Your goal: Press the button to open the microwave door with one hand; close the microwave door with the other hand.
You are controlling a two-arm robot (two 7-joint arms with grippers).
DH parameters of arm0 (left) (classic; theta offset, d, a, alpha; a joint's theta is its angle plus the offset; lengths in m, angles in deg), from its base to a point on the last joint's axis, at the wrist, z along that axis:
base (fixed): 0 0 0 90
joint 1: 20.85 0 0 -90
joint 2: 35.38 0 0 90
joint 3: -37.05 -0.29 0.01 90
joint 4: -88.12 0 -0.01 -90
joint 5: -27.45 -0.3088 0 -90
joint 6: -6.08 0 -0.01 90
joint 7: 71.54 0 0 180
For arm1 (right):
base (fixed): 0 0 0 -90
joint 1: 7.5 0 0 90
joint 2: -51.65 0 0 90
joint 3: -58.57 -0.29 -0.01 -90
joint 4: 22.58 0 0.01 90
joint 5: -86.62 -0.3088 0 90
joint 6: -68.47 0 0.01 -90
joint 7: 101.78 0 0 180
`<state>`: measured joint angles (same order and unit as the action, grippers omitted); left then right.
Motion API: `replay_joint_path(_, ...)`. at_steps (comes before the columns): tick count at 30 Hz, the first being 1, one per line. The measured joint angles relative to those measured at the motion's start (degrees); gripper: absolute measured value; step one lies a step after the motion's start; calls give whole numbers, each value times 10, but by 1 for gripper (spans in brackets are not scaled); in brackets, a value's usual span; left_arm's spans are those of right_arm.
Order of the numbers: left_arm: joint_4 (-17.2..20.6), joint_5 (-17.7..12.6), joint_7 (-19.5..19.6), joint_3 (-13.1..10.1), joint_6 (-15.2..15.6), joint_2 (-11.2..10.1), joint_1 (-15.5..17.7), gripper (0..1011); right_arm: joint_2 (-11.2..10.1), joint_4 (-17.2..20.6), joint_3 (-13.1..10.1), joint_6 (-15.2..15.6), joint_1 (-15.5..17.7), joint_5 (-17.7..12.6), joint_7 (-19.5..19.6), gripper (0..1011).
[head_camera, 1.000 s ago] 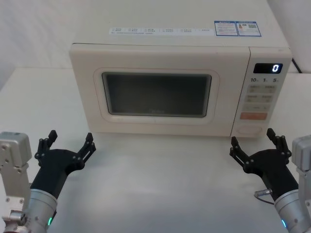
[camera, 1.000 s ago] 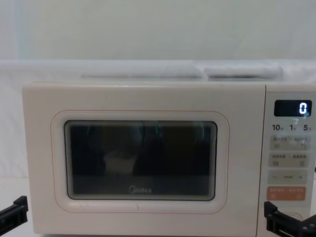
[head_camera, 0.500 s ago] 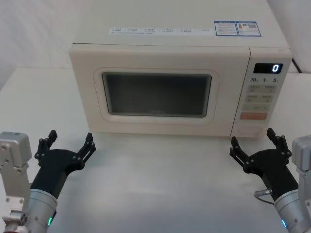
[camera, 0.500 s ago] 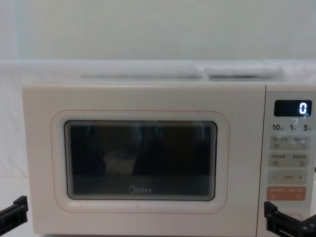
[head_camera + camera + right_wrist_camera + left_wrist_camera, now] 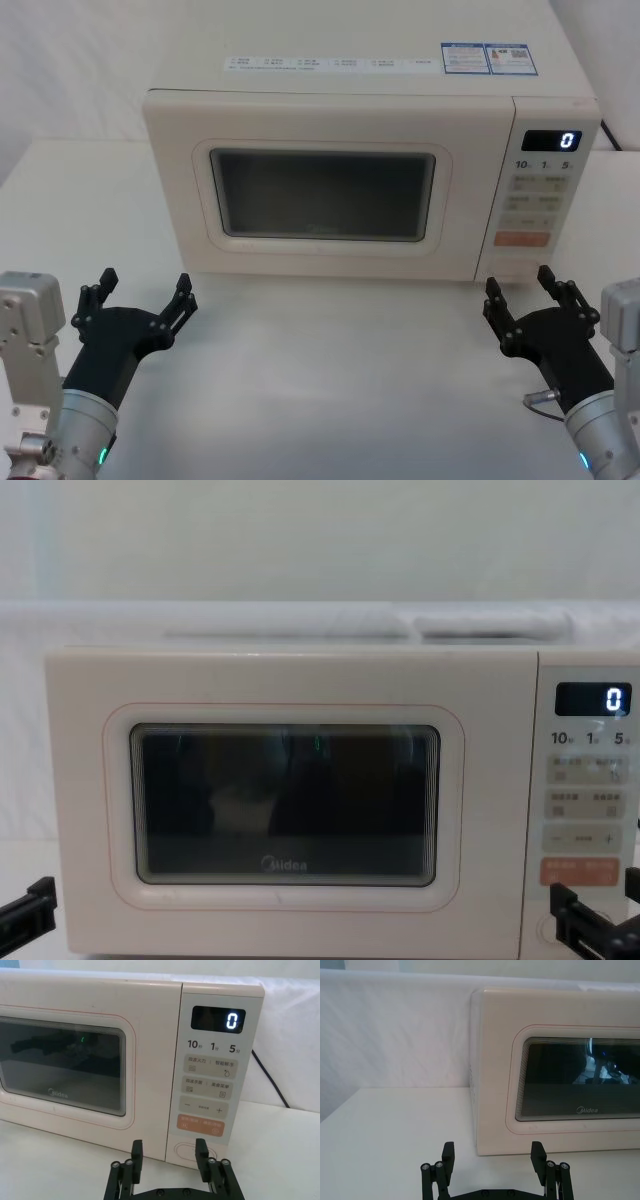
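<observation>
the microwave door (image 5: 325,195) is shut. the right gripper (image 5: 527,290), fingers spread open, sits near the button (image 5: 189,1150) at the panel's bottom right. the left gripper (image 5: 140,294) waits open, near left.

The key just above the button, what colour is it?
Orange, a flat rectangle directly above the cream button; the right wrist view shows it best.
</observation>
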<state>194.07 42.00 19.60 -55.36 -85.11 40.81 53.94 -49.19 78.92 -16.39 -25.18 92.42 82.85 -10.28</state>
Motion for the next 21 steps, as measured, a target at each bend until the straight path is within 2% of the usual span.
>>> replay_joint_path(3, 0, 0, 0, 0, 0, 0, 0, 1001, 0, 0, 0, 0, 0, 0, 0, 592)
replay_joint_path(5, 0, 0, 0, 0, 0, 0, 0, 1001, 0, 0, 0, 0, 0, 0, 0, 549)
replay_joint_path(6, 0, 0, 0, 0, 0, 0, 0, 1001, 0, 0, 0, 0, 0, 0, 0, 491)
replay_joint_path(9, 0, 0, 0, 0, 0, 0, 0, 1001, 0, 0, 0, 0, 0, 0, 0, 428)
replay_joint_path(12, 0, 0, 0, 0, 0, 0, 0, 1001, 0, 0, 0, 0, 0, 0, 0, 290)
replay_joint_path(16, 0, 0, 0, 0, 0, 0, 0, 1001, 0, 0, 0, 0, 0, 0, 0, 211)
replay_joint_path(17, 0, 0, 0, 0, 0, 0, 0, 1001, 0, 0, 0, 0, 0, 0, 0, 153)
replay_joint_path(21, 0, 0, 0, 0, 0, 0, 0, 1001, 0, 0, 0, 0, 0, 0, 0, 26)
